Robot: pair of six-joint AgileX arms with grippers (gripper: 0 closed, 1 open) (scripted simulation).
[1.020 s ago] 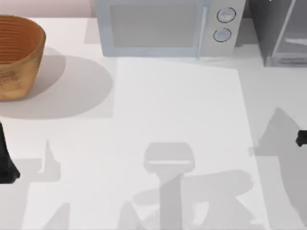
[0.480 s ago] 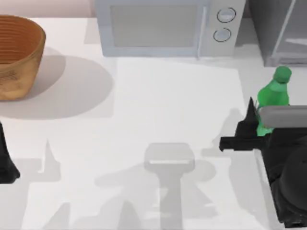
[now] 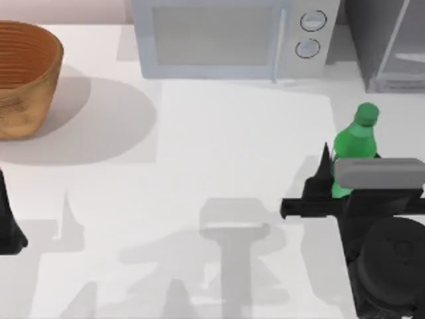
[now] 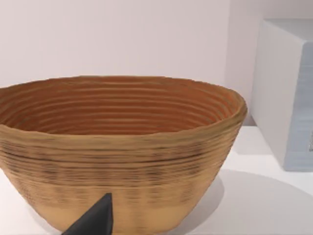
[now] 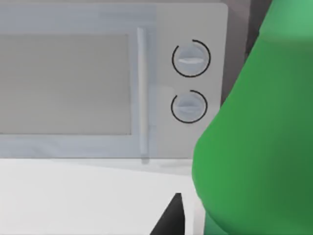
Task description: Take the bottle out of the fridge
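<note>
At the near right of the table, the right gripper pinches the lower body of the bottle, which is upright, outside the fridge at the far right; the left gripper is parked at the near left edge, and I cannot tell its finger state. Farther off, a woven basket sits at the far left, and a microwave at the far middle, beside the fridge.

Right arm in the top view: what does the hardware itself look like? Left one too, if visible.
The right arm is matte black, with a rounded black housing near the frame's lower right and a light grey rectangular block across its wrist. The right gripper has slim, pointed black fingers on a flat black crossbar. No cables or markings visible. The left arm's left gripper, parked at the top view's left edge, is a dark tapered shape.
</note>
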